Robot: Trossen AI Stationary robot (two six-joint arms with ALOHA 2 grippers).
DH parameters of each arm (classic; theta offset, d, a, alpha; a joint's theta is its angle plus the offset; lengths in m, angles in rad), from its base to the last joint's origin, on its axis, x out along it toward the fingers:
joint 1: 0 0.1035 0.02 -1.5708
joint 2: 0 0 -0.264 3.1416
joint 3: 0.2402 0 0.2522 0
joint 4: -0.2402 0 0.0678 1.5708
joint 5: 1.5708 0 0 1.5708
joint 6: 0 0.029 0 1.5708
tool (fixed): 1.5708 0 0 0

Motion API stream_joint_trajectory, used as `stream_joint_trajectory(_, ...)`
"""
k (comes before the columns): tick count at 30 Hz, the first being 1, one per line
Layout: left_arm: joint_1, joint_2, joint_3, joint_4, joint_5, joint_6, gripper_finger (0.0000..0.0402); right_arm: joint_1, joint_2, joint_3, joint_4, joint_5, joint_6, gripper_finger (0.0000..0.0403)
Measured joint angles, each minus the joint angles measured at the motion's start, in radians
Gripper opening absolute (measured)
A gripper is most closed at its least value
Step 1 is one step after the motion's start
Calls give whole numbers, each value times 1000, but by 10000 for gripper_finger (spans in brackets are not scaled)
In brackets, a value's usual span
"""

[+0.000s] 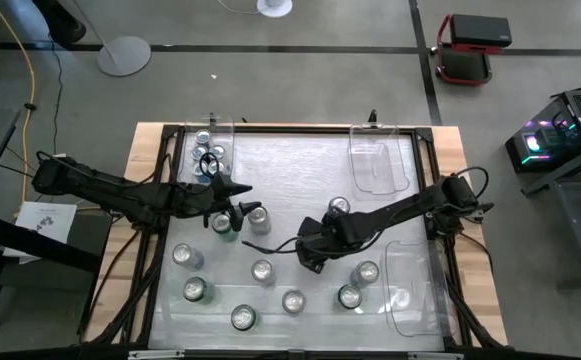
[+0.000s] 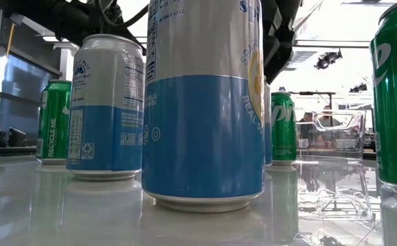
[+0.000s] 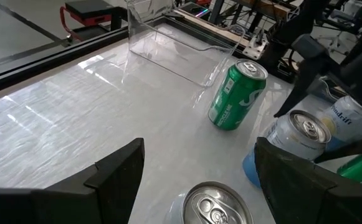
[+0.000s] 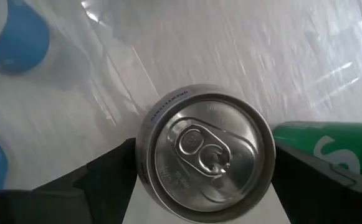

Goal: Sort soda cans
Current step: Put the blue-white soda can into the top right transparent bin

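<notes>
Several soda cans stand upright on the glossy white table top [image 1: 290, 180]. Some are green [image 3: 237, 93], some blue and silver [image 2: 205, 102]. My right gripper [image 1: 310, 255] is over the table's middle, pointing steeply down and open. Its fingers stand on either side of a silver-topped can [image 4: 209, 152], and a green can [image 4: 330, 149] is close beside it. My left gripper [image 1: 240, 202] waits open at the table's left. A silver can top [image 3: 218, 205] shows low between its fingers. More cans stand in the far-left clear bin [image 1: 210, 150].
An empty clear bin [image 1: 380, 165] stands at the far right and another [image 1: 415, 290] at the near right. Loose cans [image 1: 262, 270] are scattered across the near half of the table. A black frame [image 1: 160, 180] runs around the table top.
</notes>
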Motion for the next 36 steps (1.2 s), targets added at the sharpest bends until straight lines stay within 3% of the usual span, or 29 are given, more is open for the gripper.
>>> stream_joint_trajectory(7,0,0,0,0,1,0,279,-2,5,2,3,5,-107,274)
stream_joint_trajectory(13,0,0,0,-1,3,1,279,32,-22,-3,-3,12,-297,271)
stream_joint_trajectory(17,0,0,0,-1,2,1,279,52,-130,-4,-31,10,-360,271)
stream_joint_trajectory(23,0,0,0,-1,2,0,279,45,-349,-2,-187,132,-380,271)
stream_joint_trajectory(28,0,0,0,-1,2,0,279,-45,-530,-13,-403,211,-366,271)
stream_joint_trajectory(31,0,0,0,0,-1,1,279,-143,-639,-83,-380,206,-427,271)
stream_joint_trajectory(36,0,0,0,-1,-13,1,279,-362,-789,-272,-249,112,-587,271)
